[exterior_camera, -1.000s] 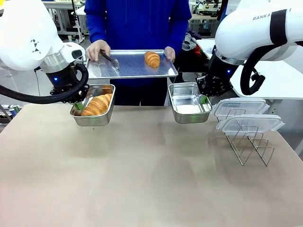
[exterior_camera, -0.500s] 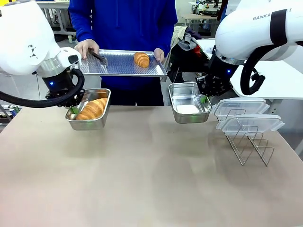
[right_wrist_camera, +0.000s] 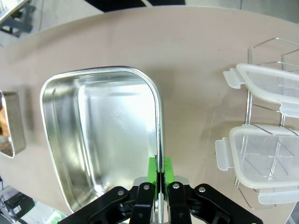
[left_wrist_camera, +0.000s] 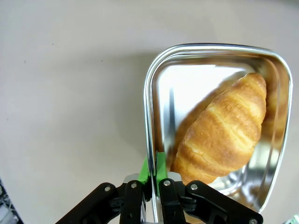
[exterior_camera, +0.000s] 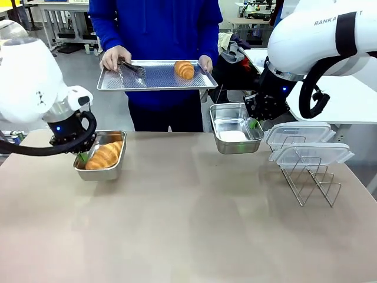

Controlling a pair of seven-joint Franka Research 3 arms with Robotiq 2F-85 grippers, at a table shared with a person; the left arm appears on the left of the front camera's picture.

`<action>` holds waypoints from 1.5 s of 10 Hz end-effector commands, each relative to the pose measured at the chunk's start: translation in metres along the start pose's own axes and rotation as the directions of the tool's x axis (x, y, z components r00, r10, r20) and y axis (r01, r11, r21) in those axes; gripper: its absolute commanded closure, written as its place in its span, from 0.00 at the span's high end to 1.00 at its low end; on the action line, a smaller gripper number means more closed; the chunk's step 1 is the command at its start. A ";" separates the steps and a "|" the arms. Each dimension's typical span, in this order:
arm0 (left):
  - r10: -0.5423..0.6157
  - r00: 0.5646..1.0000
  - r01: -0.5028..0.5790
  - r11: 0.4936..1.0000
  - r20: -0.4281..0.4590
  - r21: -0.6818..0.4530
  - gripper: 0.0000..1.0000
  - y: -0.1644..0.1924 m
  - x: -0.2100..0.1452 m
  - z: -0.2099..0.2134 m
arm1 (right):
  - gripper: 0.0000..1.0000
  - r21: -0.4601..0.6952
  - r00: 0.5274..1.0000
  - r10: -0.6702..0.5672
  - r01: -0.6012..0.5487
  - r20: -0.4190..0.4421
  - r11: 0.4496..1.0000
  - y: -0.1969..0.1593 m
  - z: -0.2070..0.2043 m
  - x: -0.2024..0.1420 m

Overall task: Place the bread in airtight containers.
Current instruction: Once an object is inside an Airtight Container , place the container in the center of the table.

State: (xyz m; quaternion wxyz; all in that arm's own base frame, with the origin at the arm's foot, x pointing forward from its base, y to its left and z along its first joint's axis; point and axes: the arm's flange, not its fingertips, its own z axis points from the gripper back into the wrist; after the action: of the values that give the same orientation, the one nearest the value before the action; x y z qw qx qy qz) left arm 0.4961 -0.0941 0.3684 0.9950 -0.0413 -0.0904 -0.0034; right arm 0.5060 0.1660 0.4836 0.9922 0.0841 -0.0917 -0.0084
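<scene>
Perforated tray with tongs; wire rack on beige table

"RANKA" lettering on right arm

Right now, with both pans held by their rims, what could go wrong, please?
The left gripper pinches only the rim of the left pan, and the croissant inside lies beside the grip; it might pivot or slip.
The right gripper holds the empty pan the same way; the second croissant off the tray could tip it.
The clear lids on the wire rack sit near the right arm and could get knocked.
</scene>
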 end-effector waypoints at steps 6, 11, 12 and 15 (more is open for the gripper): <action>-0.046 0.999 0.047 0.999 -0.016 0.017 0.05 -0.011 -0.019 -0.047 | 0.00 -0.016 1.000 -0.016 0.016 0.006 1.000 0.002 0.004 0.002; -0.021 1.000 0.021 0.998 -0.002 -0.051 0.64 -0.003 -0.014 -0.021 | 0.00 -0.016 1.000 -0.016 0.016 0.006 1.000 0.002 0.004 0.002; -0.037 0.999 0.039 0.995 0.019 -0.089 1.00 0.002 -0.010 0.000 | 0.00 -0.016 1.000 -0.016 0.016 0.006 1.000 0.002 0.004 0.002; -0.194 0.968 0.233 0.931 0.160 -0.282 1.00 0.030 0.008 0.078 | 0.00 -0.016 1.000 -0.016 0.016 0.006 1.000 0.002 0.004 0.002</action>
State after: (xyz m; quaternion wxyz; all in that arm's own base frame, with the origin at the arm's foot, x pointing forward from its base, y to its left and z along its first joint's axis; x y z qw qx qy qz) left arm 0.4922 -0.0820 0.4298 0.9766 -0.1280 -0.1574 -0.0709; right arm 0.5060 0.1661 0.4836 0.9922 0.0841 -0.0918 -0.0083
